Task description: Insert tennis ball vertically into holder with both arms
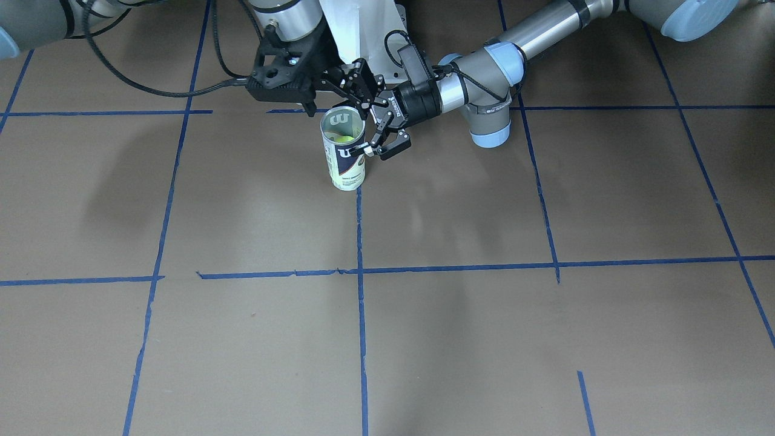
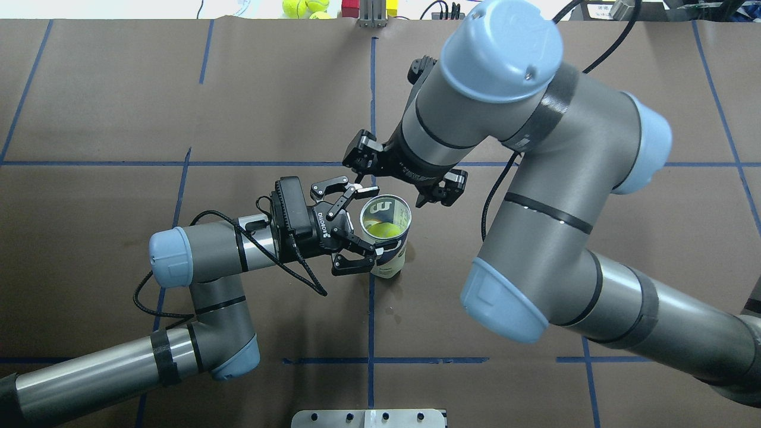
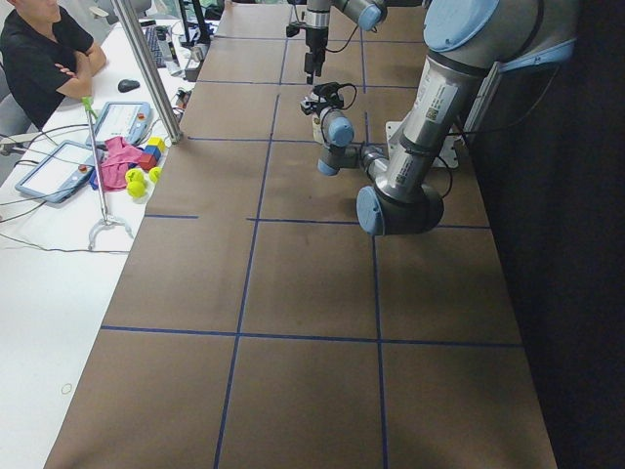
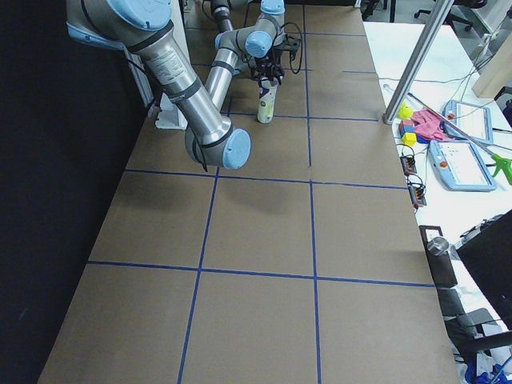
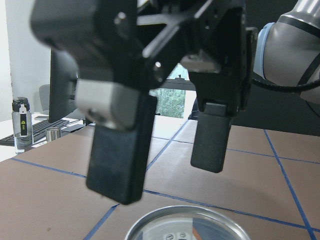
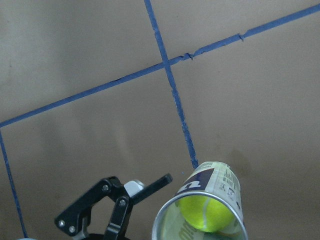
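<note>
Closest to the lens in the left wrist view, the left gripper (image 5: 165, 172) had its two black fingers (image 5: 117, 150) spread apart, with the rim of the holder (image 1: 345, 166) just beneath and between them. Seen from overhead, those fingers flanked the holder's upper part from its robot-left side, one on the far side and one on the side toward the robot. Neither was clamped on the holder, and contact could not be confirmed. The holder stood upright on the table (image 1: 484, 333), its base at the end of a blue tape line (image 1: 361, 230) and its mouth open upward. The tennis ball (image 2: 385, 229) sat inside the holder, below the rim. The right gripper (image 2: 397, 181) hung above the holder's mouth, pointing down, its fingers splayed to either side of the wrist and holding nothing. The right arm (image 2: 535, 238) reached in from the holder's robot-right side.
</note>
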{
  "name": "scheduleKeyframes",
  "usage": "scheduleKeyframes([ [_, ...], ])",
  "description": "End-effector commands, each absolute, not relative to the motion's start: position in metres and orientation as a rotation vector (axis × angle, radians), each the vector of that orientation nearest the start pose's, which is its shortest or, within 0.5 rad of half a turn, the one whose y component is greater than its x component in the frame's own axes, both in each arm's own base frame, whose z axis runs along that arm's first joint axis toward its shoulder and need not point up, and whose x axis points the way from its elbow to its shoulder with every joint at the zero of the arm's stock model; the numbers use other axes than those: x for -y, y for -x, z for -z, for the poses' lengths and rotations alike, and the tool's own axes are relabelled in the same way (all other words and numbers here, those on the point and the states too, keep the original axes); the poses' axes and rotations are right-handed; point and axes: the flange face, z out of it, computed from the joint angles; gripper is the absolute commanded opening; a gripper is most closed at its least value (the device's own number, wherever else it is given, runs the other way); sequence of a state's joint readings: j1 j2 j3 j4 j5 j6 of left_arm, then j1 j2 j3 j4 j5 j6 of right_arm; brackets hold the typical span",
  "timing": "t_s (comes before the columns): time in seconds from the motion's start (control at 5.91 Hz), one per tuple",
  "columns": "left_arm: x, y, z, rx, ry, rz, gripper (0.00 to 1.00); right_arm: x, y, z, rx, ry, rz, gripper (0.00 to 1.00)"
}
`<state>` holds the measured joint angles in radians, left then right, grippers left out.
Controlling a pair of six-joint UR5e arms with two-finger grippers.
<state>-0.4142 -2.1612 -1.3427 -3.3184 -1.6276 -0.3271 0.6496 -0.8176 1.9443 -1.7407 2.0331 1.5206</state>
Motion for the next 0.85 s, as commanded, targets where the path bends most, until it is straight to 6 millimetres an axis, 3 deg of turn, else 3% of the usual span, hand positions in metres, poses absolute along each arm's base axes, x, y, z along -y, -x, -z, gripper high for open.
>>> scheduleKeyframes([
  [0.0,0.367,-0.518,-0.260,-1.476,-1.551,-0.554,1.00,0.465,0.362,-0.128,0.996,0.042,-0.382,0.99],
  [0.34,0.350,-0.476,-0.276,-1.485,-1.555,-0.556,1.00,0.506,0.298,-0.161,0.971,-0.012,-0.364,0.99],
  [0.51,0.352,-0.449,-0.298,-1.458,-1.541,-0.546,1.00,0.522,0.270,-0.184,0.944,-0.046,-0.340,0.99],
  [0.68,0.356,-0.431,-0.307,-1.461,-1.515,-0.516,1.00,0.533,0.244,-0.222,0.890,-0.085,-0.293,0.99],
])
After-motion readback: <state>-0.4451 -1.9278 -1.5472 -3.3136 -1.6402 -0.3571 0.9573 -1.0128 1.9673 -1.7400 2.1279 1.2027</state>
